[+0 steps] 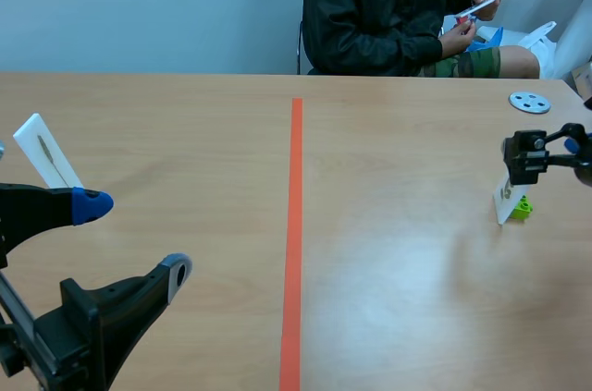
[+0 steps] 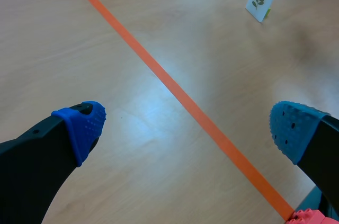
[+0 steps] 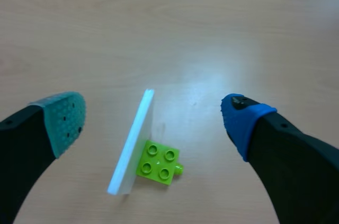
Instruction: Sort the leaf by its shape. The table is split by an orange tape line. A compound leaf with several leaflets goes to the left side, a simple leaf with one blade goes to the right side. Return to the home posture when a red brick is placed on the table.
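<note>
The white card (image 3: 132,142) shows only its edge in the right wrist view; the person's small item (image 1: 476,9) is too small to tell.

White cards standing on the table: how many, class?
2. One card stands left of the tape line, beyond the left gripper; the second card stands right of it, by a green brick, under the right gripper.

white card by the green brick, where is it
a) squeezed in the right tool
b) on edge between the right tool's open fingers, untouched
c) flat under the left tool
b: the white card stands on edge by the green brick, with the right tool open and clear on both sides
</note>
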Tool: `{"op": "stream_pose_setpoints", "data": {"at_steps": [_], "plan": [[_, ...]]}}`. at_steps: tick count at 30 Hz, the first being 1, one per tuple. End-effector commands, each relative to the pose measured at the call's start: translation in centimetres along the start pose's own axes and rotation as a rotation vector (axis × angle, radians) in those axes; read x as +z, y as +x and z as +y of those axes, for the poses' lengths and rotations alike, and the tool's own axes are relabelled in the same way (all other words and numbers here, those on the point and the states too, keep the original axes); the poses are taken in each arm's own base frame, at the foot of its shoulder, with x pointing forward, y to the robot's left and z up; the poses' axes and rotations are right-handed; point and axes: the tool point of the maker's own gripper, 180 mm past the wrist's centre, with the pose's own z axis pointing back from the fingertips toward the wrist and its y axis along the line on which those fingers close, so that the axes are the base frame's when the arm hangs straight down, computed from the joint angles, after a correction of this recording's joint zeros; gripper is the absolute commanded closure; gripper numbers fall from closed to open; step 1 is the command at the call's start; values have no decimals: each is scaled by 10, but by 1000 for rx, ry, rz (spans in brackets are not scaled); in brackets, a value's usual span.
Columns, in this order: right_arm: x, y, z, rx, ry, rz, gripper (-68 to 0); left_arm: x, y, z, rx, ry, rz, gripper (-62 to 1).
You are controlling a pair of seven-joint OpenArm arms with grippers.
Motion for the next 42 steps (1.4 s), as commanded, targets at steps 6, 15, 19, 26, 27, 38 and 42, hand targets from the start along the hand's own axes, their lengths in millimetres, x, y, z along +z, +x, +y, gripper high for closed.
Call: {"op": "stream_pose_setpoints", "data": {"at_steps": [6, 15, 19, 26, 27, 38, 42], "plan": [[12, 67, -2, 21, 90, -106, -583, 0, 9, 0, -1, -3, -40, -623], [23, 111, 21, 105, 155, -151, -583, 0, 11, 0, -1, -3, -46, -623], [29, 122, 39, 125, 216, -161, -583, 0, 10, 0, -1, -3, -46, -623], [45, 119, 79, 109, 404, -164, -582, 0, 11, 0, -1, -3, -47, -623], [50, 115, 88, 111, 441, -164, -582, 0, 11, 0, -1, -3, -47, -623], [115, 45, 162, 78, 722, -55, -582, 0, 11, 0, 0, -3, -48, -623], [141, 27, 183, 108, 775, -18, -582, 0, 11, 0, 0, -3, -48, -623]]}}
